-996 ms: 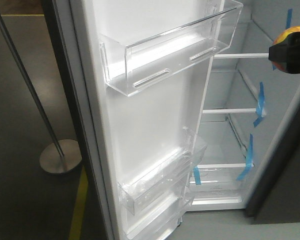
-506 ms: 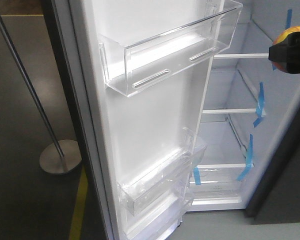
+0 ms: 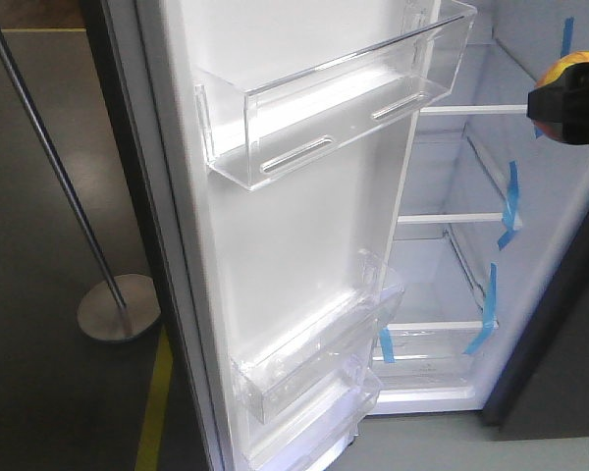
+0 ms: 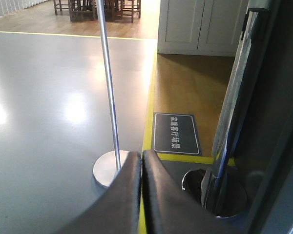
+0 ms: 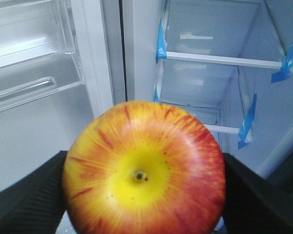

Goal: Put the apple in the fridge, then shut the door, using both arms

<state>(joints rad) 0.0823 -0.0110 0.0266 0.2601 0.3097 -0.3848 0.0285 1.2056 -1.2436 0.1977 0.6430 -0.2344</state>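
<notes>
Apple [image 5: 144, 168] first: it sits clamped between the black fingers [image 5: 29, 200] of the right gripper [image 5: 142, 195], stem dimple facing back at the wrist camera, held in the air and not yet inside the fridge [image 3: 442, 167]. Straight ahead of that hand and a little above it runs a white-edged glass shelf [image 5: 219, 59], with another one lower and farther in; strips of blue tape [image 5: 248, 117] mark their ends. Off to the hand's left stands the open door [image 3: 294, 255], its white lining towards us.

To do this well, I reckon the hand should carry the fruit forward past the shelf's front edge, lower it until it rests on the glass, and only then let go, since a round apple set near the lip could roll out. It also wants to keep clear of the door on its left.

As for holders, the upper door bin [image 3: 334, 108] looks empty, as do the lower bins [image 3: 314, 358], and the shelves ahead of the hand look bare. The clear drawer [image 3: 427, 343] at the bottom shows nothing I can make out.

Meanwhile the left gripper [image 4: 141, 161] has its fingers pressed together on nothing, low down outside the door, with a metal stand pole [image 4: 110, 83] just beyond it.
</notes>
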